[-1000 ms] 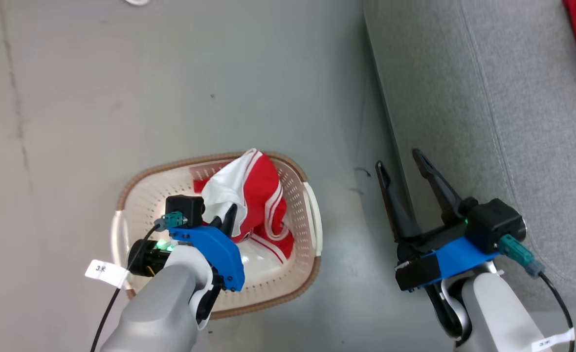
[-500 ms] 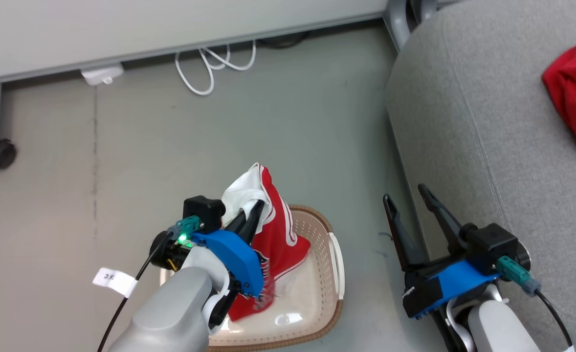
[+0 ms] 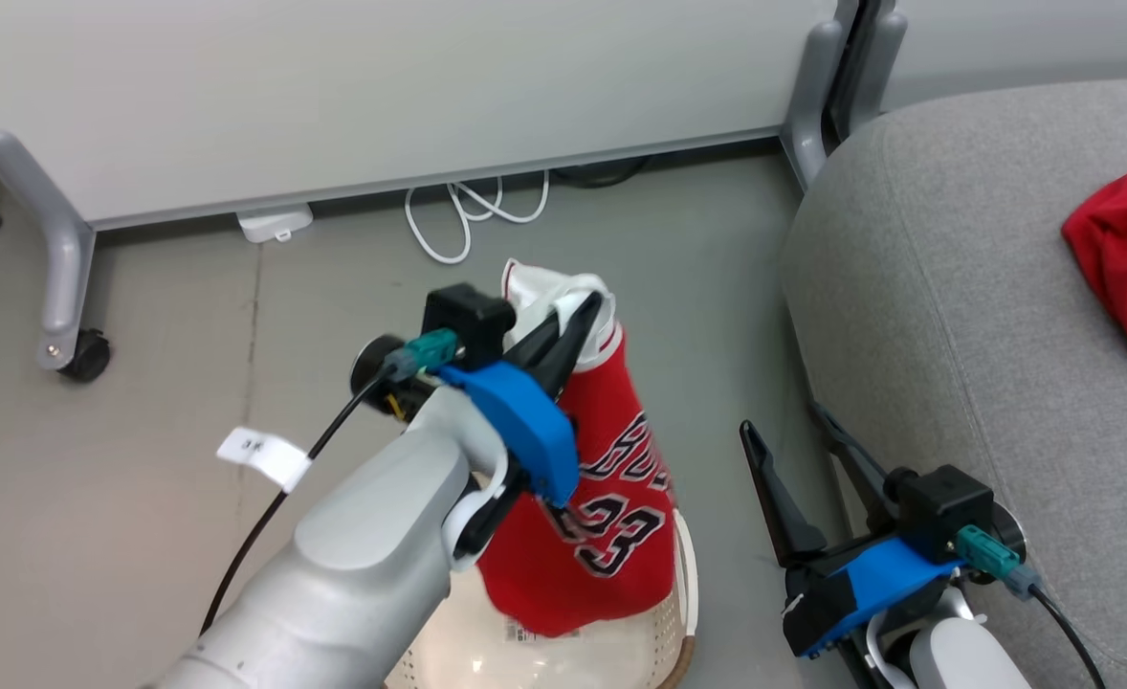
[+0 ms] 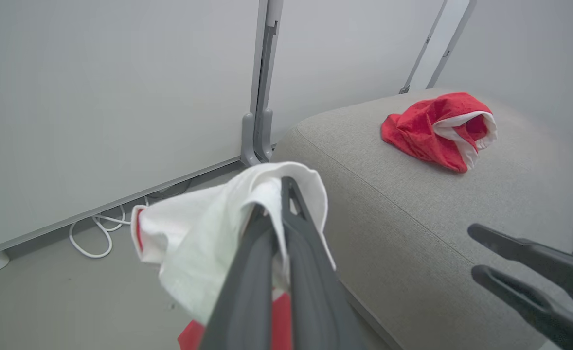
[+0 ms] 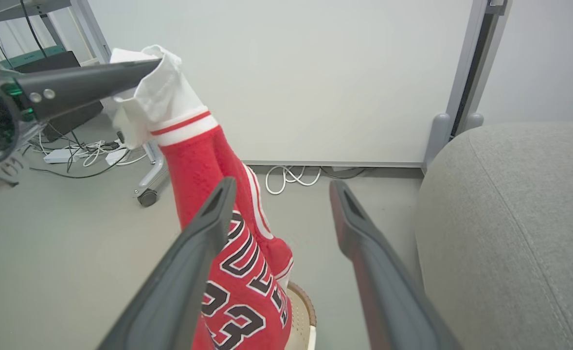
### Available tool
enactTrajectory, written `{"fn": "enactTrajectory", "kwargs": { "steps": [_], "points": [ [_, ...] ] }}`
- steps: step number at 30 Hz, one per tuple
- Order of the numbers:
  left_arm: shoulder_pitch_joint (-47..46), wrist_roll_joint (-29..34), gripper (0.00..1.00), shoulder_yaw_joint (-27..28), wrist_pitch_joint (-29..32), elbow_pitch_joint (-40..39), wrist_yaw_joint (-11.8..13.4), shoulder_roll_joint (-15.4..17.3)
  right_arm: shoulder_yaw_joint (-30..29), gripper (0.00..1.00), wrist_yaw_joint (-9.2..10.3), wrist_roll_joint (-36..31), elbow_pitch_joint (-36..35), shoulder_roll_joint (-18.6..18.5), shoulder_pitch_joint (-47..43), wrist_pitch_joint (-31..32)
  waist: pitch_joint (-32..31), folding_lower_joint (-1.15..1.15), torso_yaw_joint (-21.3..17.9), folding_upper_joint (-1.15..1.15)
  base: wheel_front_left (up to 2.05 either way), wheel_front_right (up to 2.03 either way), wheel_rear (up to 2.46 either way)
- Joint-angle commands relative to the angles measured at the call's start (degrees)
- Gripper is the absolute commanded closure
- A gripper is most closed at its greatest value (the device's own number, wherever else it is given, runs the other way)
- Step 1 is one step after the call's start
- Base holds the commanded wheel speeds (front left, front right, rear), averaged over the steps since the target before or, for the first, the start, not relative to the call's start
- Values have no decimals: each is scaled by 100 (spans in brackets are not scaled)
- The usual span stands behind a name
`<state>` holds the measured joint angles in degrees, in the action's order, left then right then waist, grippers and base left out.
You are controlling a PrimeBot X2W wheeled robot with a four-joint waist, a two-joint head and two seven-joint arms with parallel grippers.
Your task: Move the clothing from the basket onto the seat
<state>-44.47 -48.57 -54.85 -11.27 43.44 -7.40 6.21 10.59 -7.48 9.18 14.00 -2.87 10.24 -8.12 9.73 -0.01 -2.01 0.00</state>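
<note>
On my screen the jersey (image 3: 611, 478) reads as matt red knit cloth, with smoother white cloth at the pinched end. The seat (image 3: 946, 316) is coarse grey woven fabric, matt. The basket (image 3: 640, 651) is glossy cream plastic with a brown woven-look rim. The right gripper (image 5: 281, 183) has matt dark plastic fingers. The floor (image 3: 143, 478) looks smooth, with a faint sheen.

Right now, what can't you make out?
- Basket: head view, mostly behind the jersey and left arm, cut by bottom edge.
- Jersey hem: clear of the basket or not, cannot tell.
- Red garment on seat: head view, cut by right edge.
- Label below hem: print too small.
</note>
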Motion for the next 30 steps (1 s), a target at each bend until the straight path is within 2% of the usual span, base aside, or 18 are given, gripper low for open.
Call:
{"fn": "enactTrajectory", "kwargs": {
  "steps": [1, 18, 30],
  "points": [
    [-141, 3, 100, -36, 7, -45, -10, -7, 16, 0, -3, 26, 12, -3, -80, 24, -65, 1, 9, 0, 0, 0, 0],
    [-1127, -128, 100, -347, 280, -258, -10, -242, 119, 0, -3, 52, 45, -3, -226, 134, -441, 1, 24, 0, 0, 0, 0],
    [-1261, -335, 100, -623, 277, -272, -10, -318, 197, 0, -3, 21, 23, -3, -185, 155, -467, 1, -40, 0, 0, 0, 0]
  ]
}}
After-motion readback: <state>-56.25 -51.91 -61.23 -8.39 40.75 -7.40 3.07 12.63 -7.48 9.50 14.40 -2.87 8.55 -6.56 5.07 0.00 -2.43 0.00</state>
